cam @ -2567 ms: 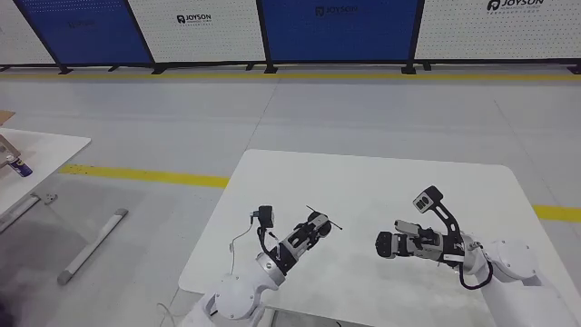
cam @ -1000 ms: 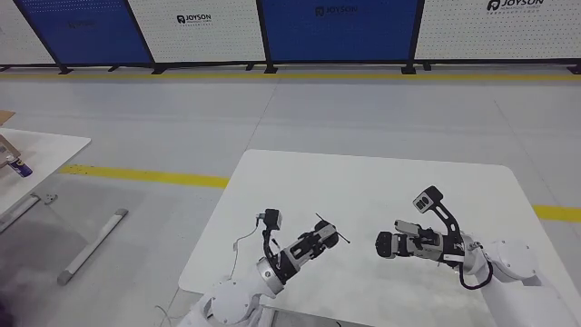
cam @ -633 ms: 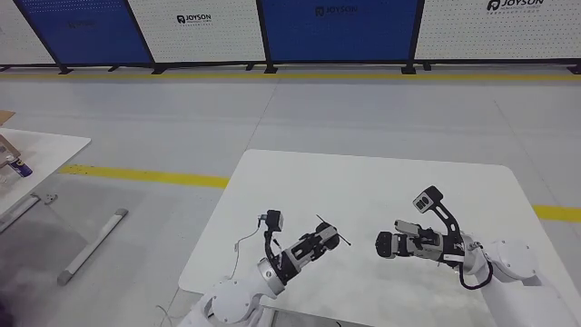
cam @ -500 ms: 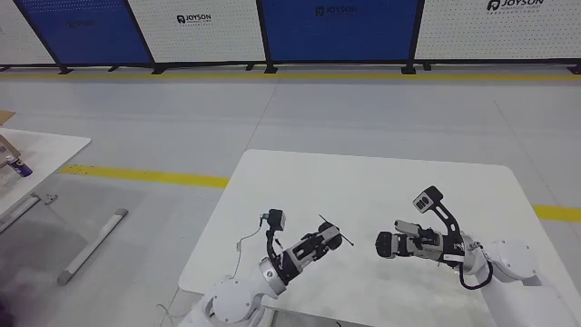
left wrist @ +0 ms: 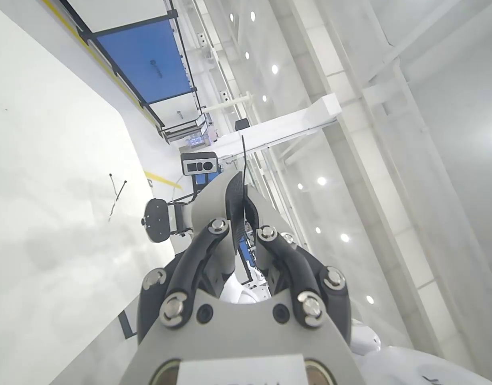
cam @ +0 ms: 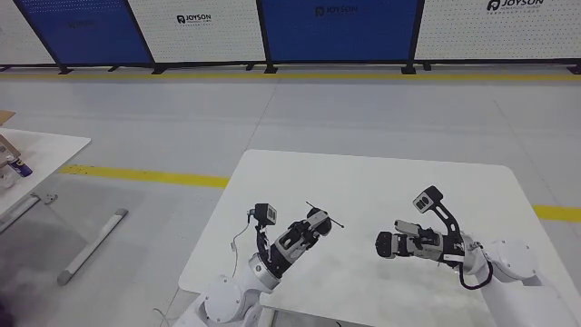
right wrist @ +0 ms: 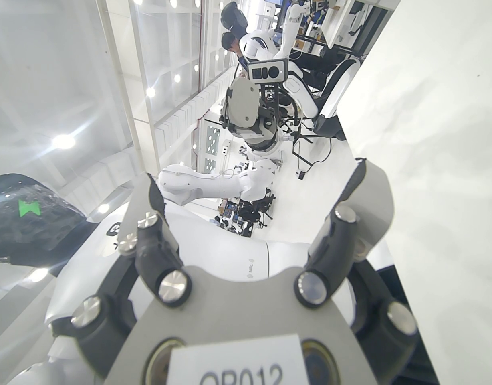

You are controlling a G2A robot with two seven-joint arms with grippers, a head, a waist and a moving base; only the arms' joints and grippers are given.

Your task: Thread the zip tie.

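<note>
Counting gives 2 pincers, 1 held zip tie and some loose ties. Left pincer (left wrist: 238,192) is pinched together on the zip tie (left wrist: 243,154), whose thin black strip sticks out past the fingertips, raised above the counter (cam: 381,182). Right pincer (right wrist: 255,171) stands with its fingers apart, gripping nothing, and faces the left pincer across a gap. Loose ties (left wrist: 117,192) lie flat on the counter, apart from both pincers; they are too thin and crossed to count surely. Both pincers hang over the near half of the counter, the left nearer the left edge, and the white surface runs wide beyond them to the far edge. Around it lies grey floor with a yellow line (cam: 136,175), a 2nd counter (cam: 41,159) at the left, and 2 blue panels (cam: 340,9) between 3 white panels (cam: 195,14) at the back.
</note>
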